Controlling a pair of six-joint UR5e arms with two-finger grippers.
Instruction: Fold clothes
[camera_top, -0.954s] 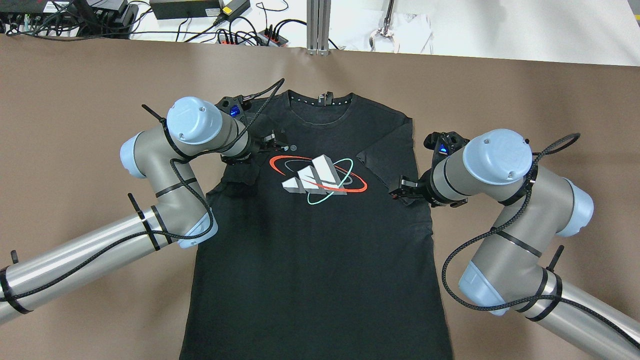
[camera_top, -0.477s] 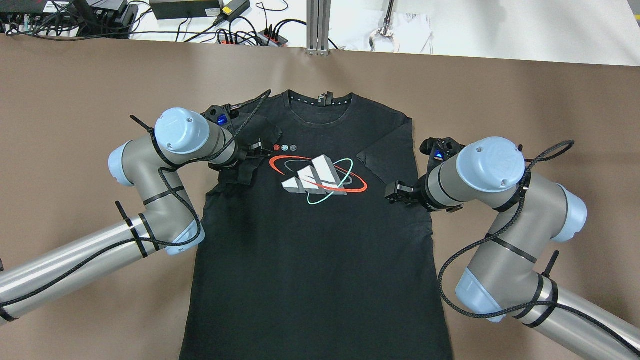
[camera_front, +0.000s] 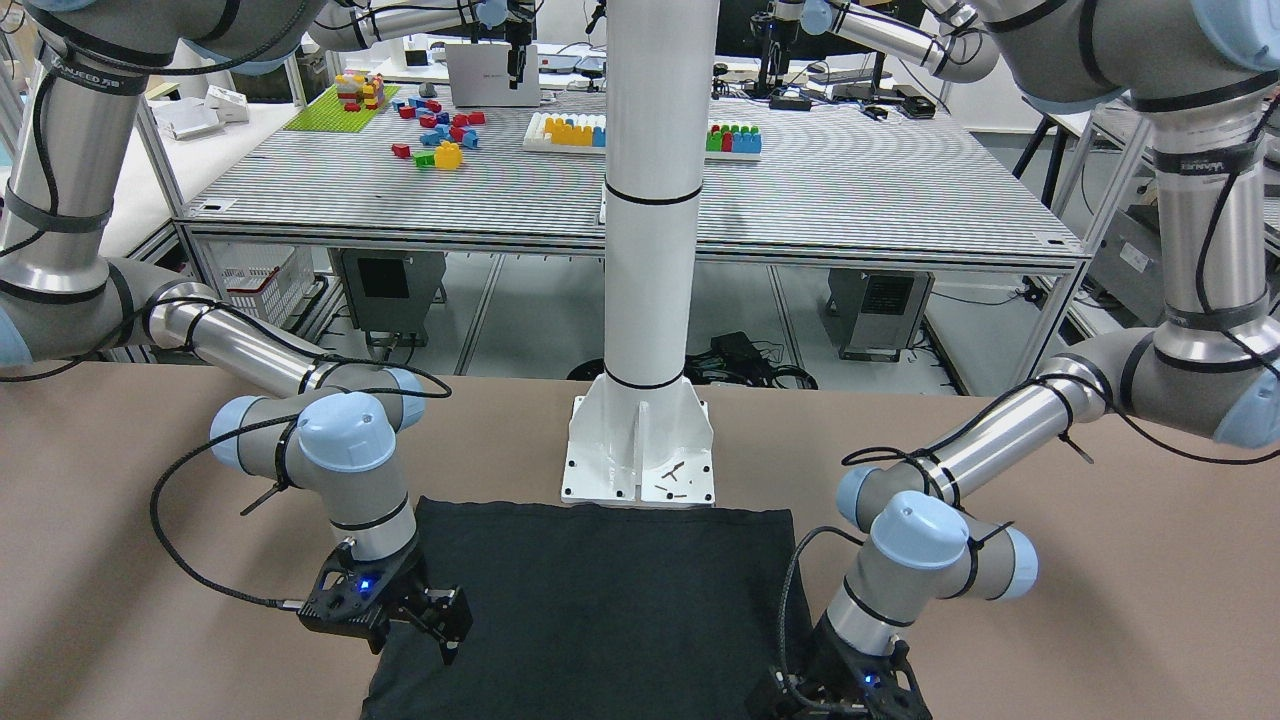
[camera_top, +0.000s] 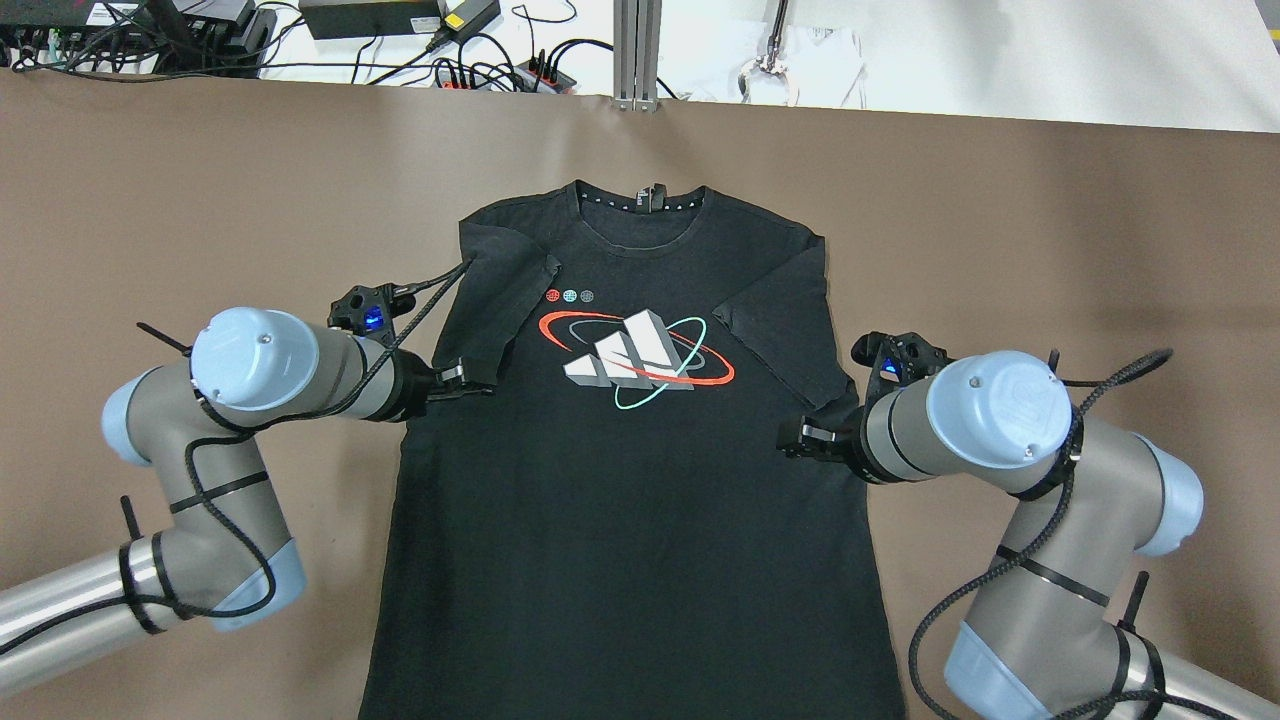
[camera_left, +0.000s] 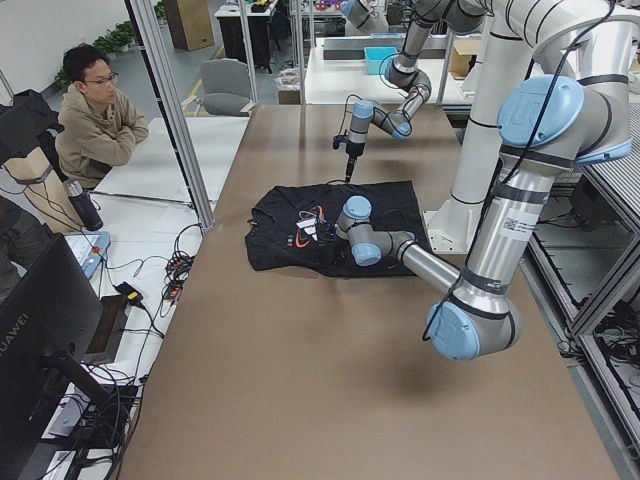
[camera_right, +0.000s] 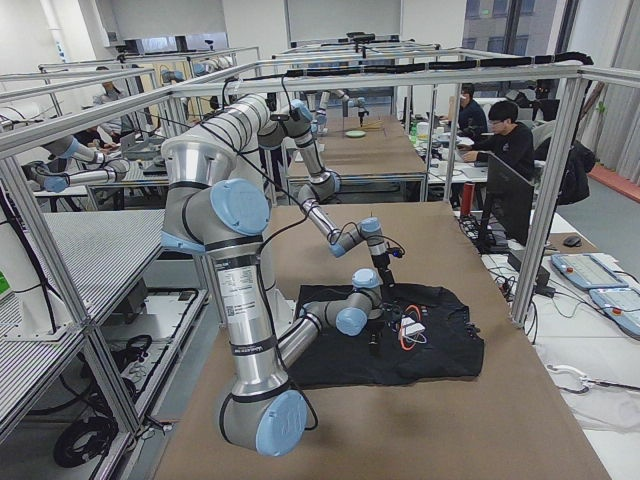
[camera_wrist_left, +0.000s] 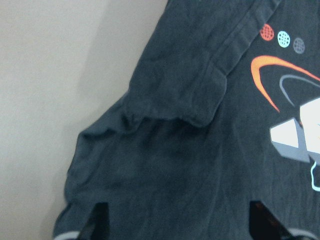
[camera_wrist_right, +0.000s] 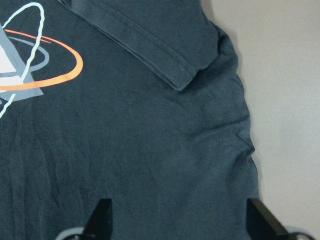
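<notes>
L gripper, R gripper: jaws apart, empty. Rec: pinch T-shirt side edges level, fold inward together.

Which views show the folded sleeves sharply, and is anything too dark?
Overhead exterior: even light, sharp, left sleeve and right sleeve clear on the T-shirt. Both wrist views: slightly soft, hem stitching readable. Exterior front-facing: T-shirt is a featureless black patch. Side views: too small.

Black T-shirt; white-grey logo, red and teal rings; brown table.
</notes>
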